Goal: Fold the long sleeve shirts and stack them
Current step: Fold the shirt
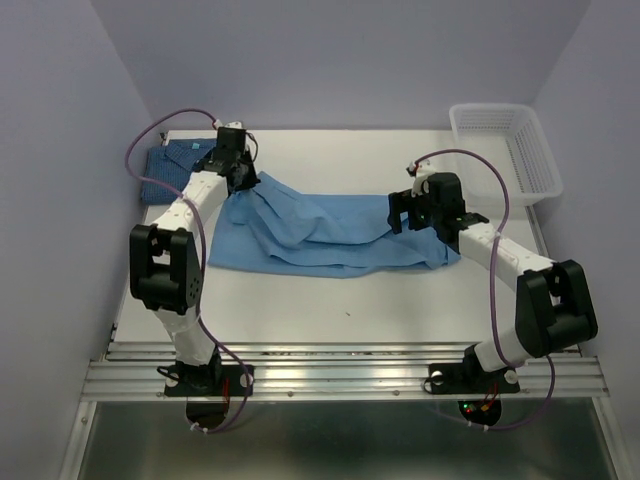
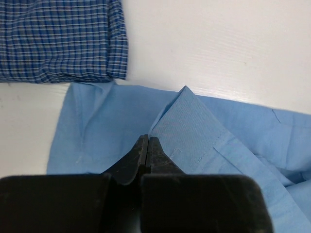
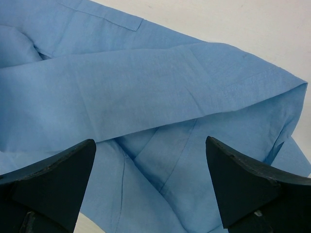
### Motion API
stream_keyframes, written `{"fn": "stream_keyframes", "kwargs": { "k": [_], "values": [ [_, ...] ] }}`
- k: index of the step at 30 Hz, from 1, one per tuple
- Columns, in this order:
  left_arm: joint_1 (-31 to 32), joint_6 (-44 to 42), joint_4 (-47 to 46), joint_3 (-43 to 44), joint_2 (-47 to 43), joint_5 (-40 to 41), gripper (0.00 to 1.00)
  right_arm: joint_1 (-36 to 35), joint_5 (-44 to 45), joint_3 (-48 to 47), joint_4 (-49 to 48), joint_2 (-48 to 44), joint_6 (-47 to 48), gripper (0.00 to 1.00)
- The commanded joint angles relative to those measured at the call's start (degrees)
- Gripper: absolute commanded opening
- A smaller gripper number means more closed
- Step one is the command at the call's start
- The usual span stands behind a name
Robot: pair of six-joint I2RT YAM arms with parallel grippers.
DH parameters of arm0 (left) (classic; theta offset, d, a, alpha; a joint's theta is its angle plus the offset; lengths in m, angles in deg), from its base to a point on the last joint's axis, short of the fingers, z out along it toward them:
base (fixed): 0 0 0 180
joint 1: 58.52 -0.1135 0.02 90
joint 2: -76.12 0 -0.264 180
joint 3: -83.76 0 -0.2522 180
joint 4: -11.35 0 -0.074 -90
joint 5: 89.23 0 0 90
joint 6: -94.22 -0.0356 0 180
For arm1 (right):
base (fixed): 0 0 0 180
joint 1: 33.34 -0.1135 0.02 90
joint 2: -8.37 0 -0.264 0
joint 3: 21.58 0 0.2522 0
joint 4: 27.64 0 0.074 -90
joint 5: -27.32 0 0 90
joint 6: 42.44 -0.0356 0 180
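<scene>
One of the two folds looks done: the darker blue fine-checked collared cloth shirt (image 1: 172, 168) lies as a compact folded block at the far left corner of the white desk (image 1: 330, 310). The plain light sky-blue collared cloth shirt (image 1: 330, 235) is not yet folded; it lies rumpled across the middle of the desk, its left end just beside the checked one. The jaws of the left arm (image 1: 195, 195) are pressed together at its far-left edge, seemingly pinching a thin fold. The jaws of the right arm (image 1: 500, 250) are spread wide over its right end, gripping nothing. Folding and stacking it remain.
</scene>
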Motion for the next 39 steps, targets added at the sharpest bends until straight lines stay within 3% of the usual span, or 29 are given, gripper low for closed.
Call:
{"fn": "stream_keyframes", "kwargs": {
  "k": [1, 21, 39],
  "values": [
    [-3.8, 2.2, 2.1, 0.9, -0.5, 1.5, 0.00, -0.3, 3.3, -1.1, -0.7, 1.0, -0.6, 1.00],
    [-11.0, 7.7, 7.5, 4.6, 4.7, 4.6, 0.00, -0.3, 8.8, -9.3, -5.2, 10.3, -1.1, 1.00],
    [-12.4, 5.5, 6.6, 8.2, 8.6, -5.4, 0.00, -0.3, 20.2, -31.9, -7.0, 35.8, 3.0, 1.00]
  ]
}}
